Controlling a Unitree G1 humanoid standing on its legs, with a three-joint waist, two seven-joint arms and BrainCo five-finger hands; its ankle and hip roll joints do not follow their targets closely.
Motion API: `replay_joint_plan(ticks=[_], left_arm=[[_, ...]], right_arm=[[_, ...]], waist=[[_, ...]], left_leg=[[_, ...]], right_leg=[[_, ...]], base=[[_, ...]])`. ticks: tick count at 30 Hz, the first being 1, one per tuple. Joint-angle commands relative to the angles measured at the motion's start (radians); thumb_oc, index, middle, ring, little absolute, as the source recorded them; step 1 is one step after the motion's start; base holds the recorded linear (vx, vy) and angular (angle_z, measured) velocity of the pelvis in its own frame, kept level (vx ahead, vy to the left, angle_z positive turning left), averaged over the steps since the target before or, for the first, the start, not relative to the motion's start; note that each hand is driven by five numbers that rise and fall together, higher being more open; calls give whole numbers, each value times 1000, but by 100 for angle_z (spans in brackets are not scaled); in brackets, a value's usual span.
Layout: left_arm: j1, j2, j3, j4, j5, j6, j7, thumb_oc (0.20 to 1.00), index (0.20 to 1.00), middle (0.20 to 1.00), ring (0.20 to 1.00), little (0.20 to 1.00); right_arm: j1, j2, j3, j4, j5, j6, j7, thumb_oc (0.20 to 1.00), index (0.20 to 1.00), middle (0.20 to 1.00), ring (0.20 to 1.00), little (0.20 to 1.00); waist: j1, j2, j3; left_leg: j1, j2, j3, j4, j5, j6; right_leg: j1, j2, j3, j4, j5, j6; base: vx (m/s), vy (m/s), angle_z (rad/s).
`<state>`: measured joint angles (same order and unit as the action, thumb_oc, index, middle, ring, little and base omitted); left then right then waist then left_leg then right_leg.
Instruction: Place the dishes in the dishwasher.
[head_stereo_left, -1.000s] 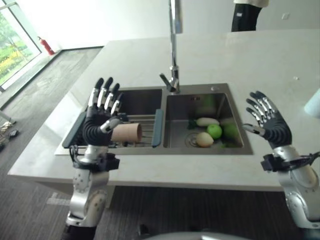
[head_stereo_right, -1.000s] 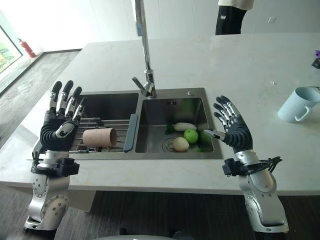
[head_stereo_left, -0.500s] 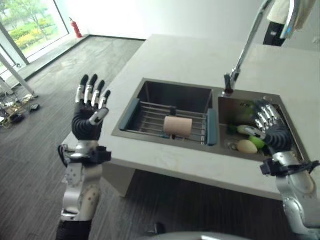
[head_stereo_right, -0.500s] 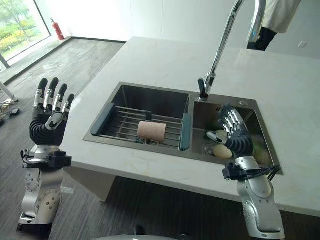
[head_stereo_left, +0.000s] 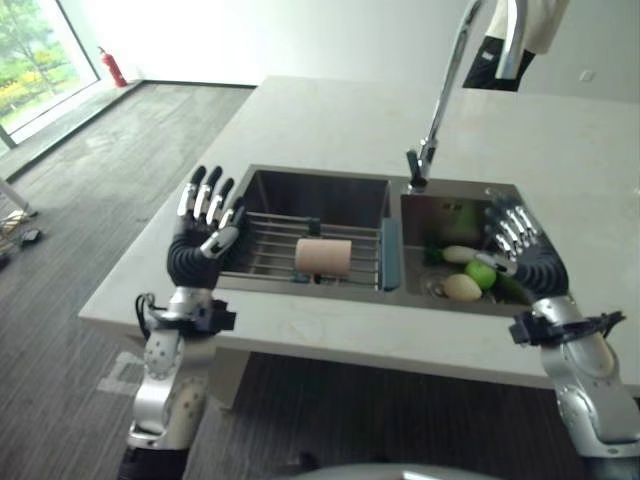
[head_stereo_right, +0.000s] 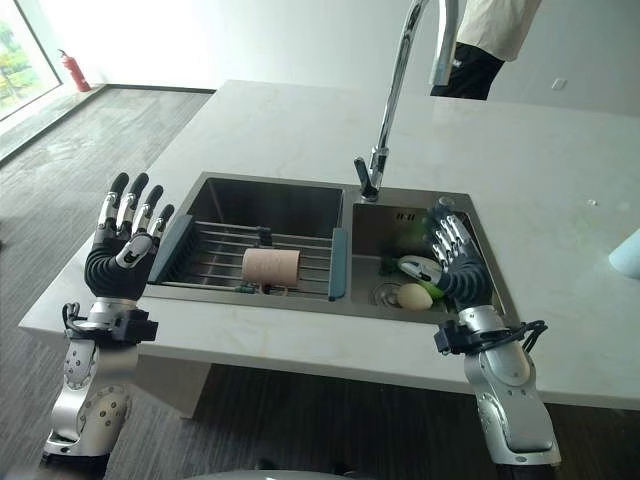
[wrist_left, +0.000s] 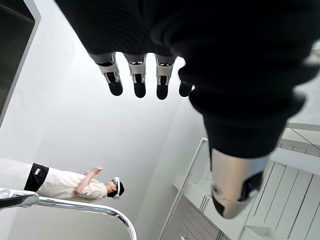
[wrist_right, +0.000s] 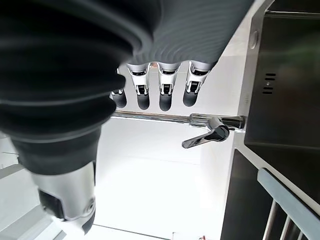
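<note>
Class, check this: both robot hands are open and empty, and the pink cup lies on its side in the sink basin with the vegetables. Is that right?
Not quite. The pink cup lies on the drying rack in the other basin, as the right eye view shows. The vegetables are in the basin beside it. The left hand and right hand are indeed open and empty.

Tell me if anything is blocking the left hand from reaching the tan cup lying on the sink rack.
Nothing visible blocks it. The left hand, fingers straight, is raised at the sink's left edge, and the tan cup lies on its side on the rack in the left basin, with bare rack bars between them.
</note>
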<state>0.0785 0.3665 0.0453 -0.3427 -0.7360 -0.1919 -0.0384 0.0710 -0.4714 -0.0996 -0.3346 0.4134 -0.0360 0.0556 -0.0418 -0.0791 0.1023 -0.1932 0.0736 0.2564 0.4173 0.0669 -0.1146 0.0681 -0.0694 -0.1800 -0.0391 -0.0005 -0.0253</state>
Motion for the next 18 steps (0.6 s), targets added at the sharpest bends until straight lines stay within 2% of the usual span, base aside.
replay_joint_plan(ticks=[1,2,3,4,6,7,9,11,13,15,17,18], left_arm=[[-13,23,33,-33,-20,-34,-12,1000,1000,1000,1000,1000],[-1,27,44,-35,0,-76,6,1000,1000,1000,1000,1000],[1,30,48,-33,1,-83,12,1000,1000,1000,1000,1000],[-3,36,51,-19,-2,-99,22,1000,1000,1000,1000,1000],[-8,34,49,-12,11,-102,24,1000,1000,1000,1000,1000],[-5,33,43,-12,36,-80,30,1000,1000,1000,1000,1000],[-17,46,36,2,82,-59,60,1000,1000,1000,1000,1000],[-27,72,45,8,159,-64,51,1000,1000,1000,1000,1000],[-56,121,65,18,321,-54,84,1000,1000,1000,1000,1000],[-86,160,72,29,396,-4,88,1000,1000,1000,1000,1000],[-129,238,77,82,489,48,87,1000,1000,1000,1000,1000],[-139,258,78,90,509,55,89,1000,1000,1000,1000,1000]], right_arm=[[-28,-34,-64,-47,24,-63,-9,1000,1000,1000,1000,1000],[-14,-36,-79,-43,36,-69,17,1000,1000,1000,1000,1000],[-9,-38,-85,-41,40,-71,27,1000,1000,1000,1000,1000],[2,-38,-89,-33,32,-86,52,1000,1000,1000,1000,1000],[1,-38,-89,-31,23,-89,54,1000,1000,1000,1000,1000],[-10,-43,-86,-31,25,-83,49,1000,1000,1000,1000,1000],[-22,-46,-87,-37,19,-66,27,1000,1000,1000,1000,1000],[-21,-49,-90,-52,38,-47,11,1000,1000,1000,1000,1000],[-15,-48,-78,-63,35,-37,7,1000,1000,1000,1000,1000],[-23,-50,-72,-64,33,-28,5,1000,1000,1000,1000,1000],[-47,-62,-64,-57,34,-14,9,1000,1000,1000,1000,1000],[-52,-64,-63,-55,33,-10,6,1000,1000,1000,1000,1000]], waist=[[-26,25,18],[-34,47,6],[-38,53,3],[-37,68,-7],[-36,71,-11],[-38,79,-15],[-45,84,-22],[-43,89,-33],[-47,91,-38],[-47,89,-42],[-48,89,-49],[-49,90,-50]], left_leg=[[136,126,15,-104,23,-13],[204,165,29,-307,44,-16],[222,168,29,-359,46,-16],[261,171,-12,-505,51,-22],[252,171,-42,-505,31,-26],[250,189,-45,-505,26,-40],[256,188,-2,-505,25,-43],[264,168,-11,-505,9,-33],[281,148,-1,-505,-10,-17],[286,133,-2,-505,-24,-8],[296,115,-6,-505,-41,4],[299,111,-4,-505,-44,7]], right_leg=[[20,9,0,-48,49,76],[12,9,-8,-48,37,94],[9,7,-8,-48,35,99],[9,-1,2,-48,27,110],[9,-7,1,-48,23,112],[9,-16,-2,-48,15,114],[14,-35,-34,-48,18,126],[22,-54,-46,-48,20,136],[28,-79,-54,-48,30,153],[27,-91,-52,-48,35,164],[27,-105,-47,-48,42,179],[27,-109,-46,-48,44,182]], base=[[158,187,-11],[157,224,-18],[221,334,-15],[135,218,-8],[104,212,-10],[92,246,-18],[116,274,-11],[155,290,14],[139,274,16],[91,191,-4],[93,151,-7],[67,93,-12]])
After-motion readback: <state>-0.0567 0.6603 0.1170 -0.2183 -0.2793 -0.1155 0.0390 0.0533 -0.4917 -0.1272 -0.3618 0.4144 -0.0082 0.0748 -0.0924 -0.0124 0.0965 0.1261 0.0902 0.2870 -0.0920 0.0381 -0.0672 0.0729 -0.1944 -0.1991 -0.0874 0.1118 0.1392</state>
